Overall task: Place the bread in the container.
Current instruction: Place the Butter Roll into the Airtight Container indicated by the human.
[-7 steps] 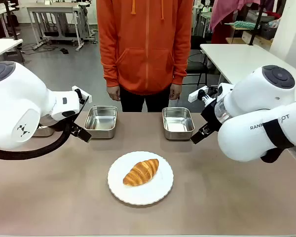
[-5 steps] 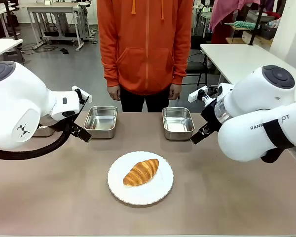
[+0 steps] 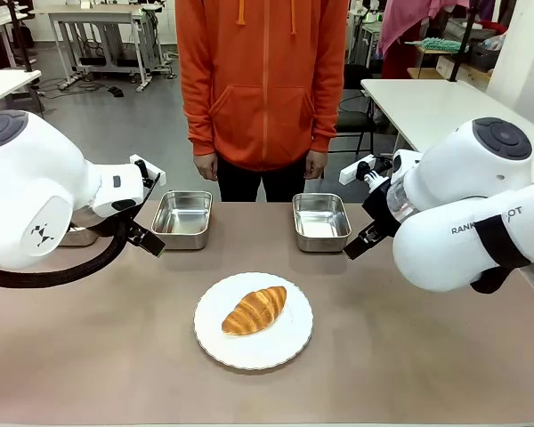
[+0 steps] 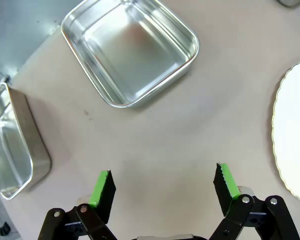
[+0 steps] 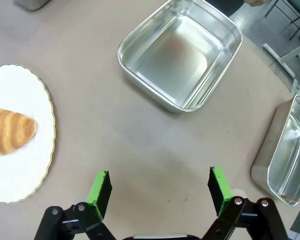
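Bread (image 3: 254,310): lies slantwise on the plate (image 3: 280,345), lower middle of the front view. Nothing touches it, and it is well apart from every tray.
Plate: white with a scalloped rim, on the table (image 3: 427,356), below and between the two middle trays.
Left tray (image 3: 182,219): steel and empty, up and left of the plate, near the table's far edge.
Right tray (image 3: 321,221): looks the same and is empty, up and right of the plate, level with the left tray.
Left claw (image 4: 163,175): jaws spread wide with nothing between the green pads, over bare table. In the left wrist view the left tray is in the upper middle, the outer left tray (image 4: 12,150) is at the left edge, and the plate rim is at the right edge.
Right claw (image 5: 159,175): jaws spread wide and empty, over bare table. In the right wrist view the right tray is in the upper middle, the outer right tray (image 5: 290,150) is at the right edge, and the plate with one end of the bread is at the left edge.
Arms: the left arm is at the left edge and the right arm at the right edge of the front view, both apart from the plate.
Person (image 3: 262,80): in an orange hoodie, standing at the top middle behind the table, hands hanging down, touching nothing.
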Action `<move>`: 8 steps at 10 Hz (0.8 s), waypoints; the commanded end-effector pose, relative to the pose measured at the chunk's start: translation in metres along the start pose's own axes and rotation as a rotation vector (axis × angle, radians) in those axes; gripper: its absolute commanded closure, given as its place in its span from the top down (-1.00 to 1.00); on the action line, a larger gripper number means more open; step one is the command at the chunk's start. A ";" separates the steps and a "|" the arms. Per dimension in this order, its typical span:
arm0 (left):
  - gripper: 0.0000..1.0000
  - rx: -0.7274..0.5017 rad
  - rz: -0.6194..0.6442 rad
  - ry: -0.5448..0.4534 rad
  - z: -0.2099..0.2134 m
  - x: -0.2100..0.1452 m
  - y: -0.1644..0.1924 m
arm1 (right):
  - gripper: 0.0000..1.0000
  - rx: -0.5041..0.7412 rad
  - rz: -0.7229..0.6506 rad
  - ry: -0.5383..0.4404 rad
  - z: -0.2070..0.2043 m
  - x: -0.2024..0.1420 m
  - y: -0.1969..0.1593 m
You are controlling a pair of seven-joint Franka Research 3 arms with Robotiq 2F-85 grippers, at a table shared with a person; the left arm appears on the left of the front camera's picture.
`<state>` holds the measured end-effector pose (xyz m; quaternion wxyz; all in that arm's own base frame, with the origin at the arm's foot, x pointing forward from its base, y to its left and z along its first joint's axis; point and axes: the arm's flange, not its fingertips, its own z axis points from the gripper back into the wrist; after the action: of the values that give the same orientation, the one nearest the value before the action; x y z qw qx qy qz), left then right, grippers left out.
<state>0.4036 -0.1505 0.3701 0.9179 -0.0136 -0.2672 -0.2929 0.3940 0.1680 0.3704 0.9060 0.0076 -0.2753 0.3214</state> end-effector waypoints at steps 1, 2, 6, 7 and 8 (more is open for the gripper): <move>1.00 0.000 -0.001 0.000 0.000 0.000 0.000 | 1.00 0.001 -0.003 0.000 0.000 0.000 0.000; 1.00 0.000 -0.001 0.000 0.000 0.000 0.000 | 1.00 0.001 -0.003 0.000 0.000 0.000 0.000; 1.00 -0.122 -0.029 0.011 0.061 0.028 0.062 | 1.00 -0.003 -0.044 -0.051 0.061 0.026 -0.059; 1.00 -0.164 -0.060 0.031 0.079 0.027 0.091 | 1.00 -0.002 -0.052 -0.075 0.081 0.024 -0.089; 1.00 -0.212 -0.111 0.037 0.090 0.021 0.120 | 1.00 0.054 -0.044 -0.109 0.096 0.014 -0.120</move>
<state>0.4260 -0.0775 0.4675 0.9056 -0.0801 -0.2405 -0.3401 0.4207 0.0965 0.4673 0.9050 0.0201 -0.3169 0.2830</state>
